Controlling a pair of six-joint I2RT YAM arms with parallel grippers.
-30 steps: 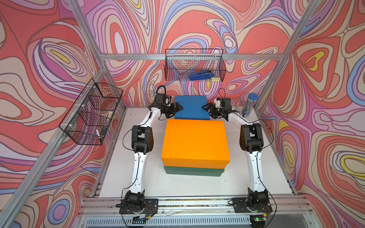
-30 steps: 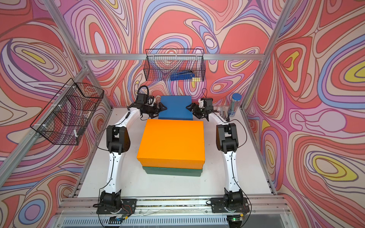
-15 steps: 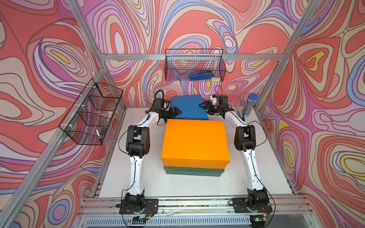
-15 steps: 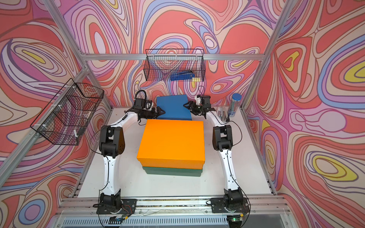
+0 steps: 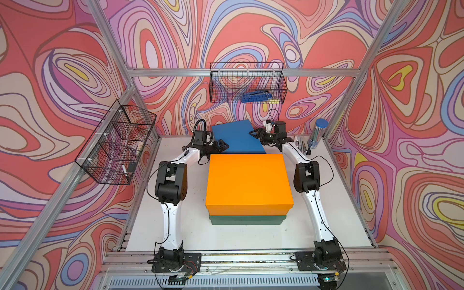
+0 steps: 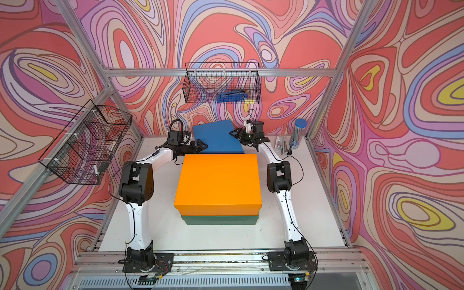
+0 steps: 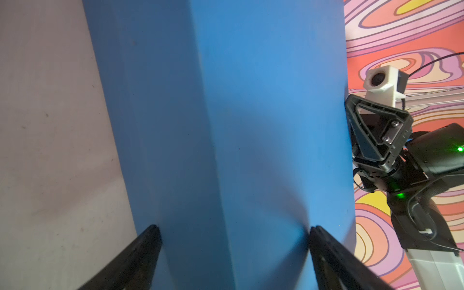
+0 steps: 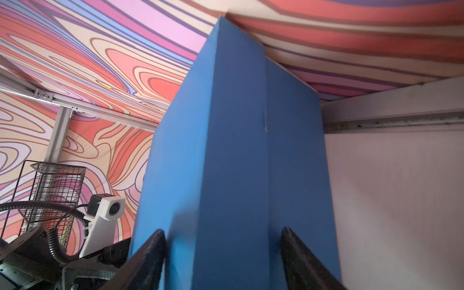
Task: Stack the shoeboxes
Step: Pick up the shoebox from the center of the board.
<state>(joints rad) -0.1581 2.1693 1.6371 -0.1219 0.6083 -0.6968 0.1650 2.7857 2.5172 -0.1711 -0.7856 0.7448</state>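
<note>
The blue box (image 5: 237,136) is at the back of the table (image 5: 185,226), just behind the orange box (image 5: 247,180). The orange box sits on top of the green box (image 5: 247,220). The left gripper (image 7: 232,231) presses against one end of the blue box, with its fingers open. The right gripper (image 8: 223,233) presses against the other end with its fingers part open.

Left gripper (image 5: 224,146) and right gripper (image 5: 253,133) clasp opposite sides of the blue shoebox (image 5: 237,139).
</note>
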